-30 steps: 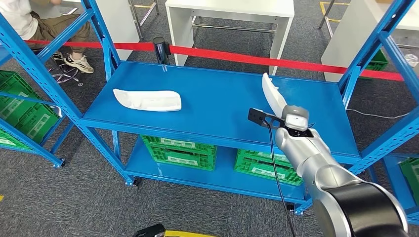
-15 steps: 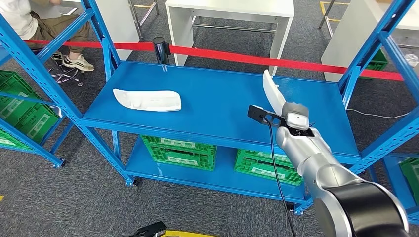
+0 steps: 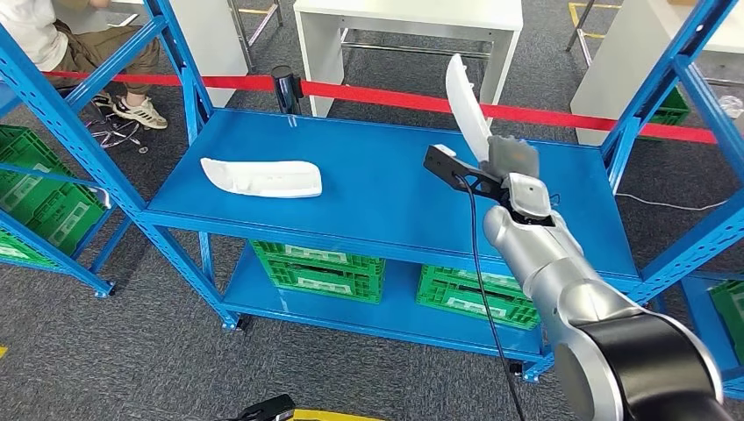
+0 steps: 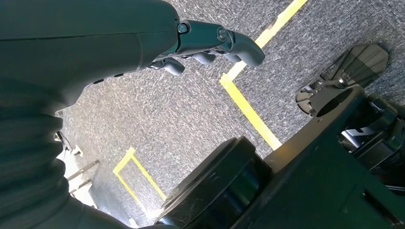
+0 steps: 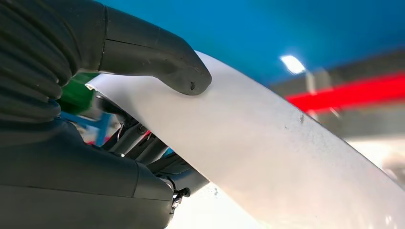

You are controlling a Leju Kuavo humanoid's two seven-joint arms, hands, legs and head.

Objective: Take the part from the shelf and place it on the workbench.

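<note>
Overhead, the right hand [image 3: 511, 180] held a long curved white plastic part [image 3: 464, 103] raised above the blue metal shelf [image 3: 377, 189]; the wrist camera showed its thumb [image 5: 157, 57] pressing it. Left hand [image 4: 210, 45] hung curled, holding nothing.

The right robot hand [image 3: 511, 180] holds its white part [image 3: 466, 105] lifted above the blue shelf [image 3: 386, 189], with open room beneath. A second white part [image 3: 261, 177] lies far left. Blue uprights [image 3: 654, 96] flank the right side; a red barrier tape [image 3: 395, 99] crosses behind.
</note>
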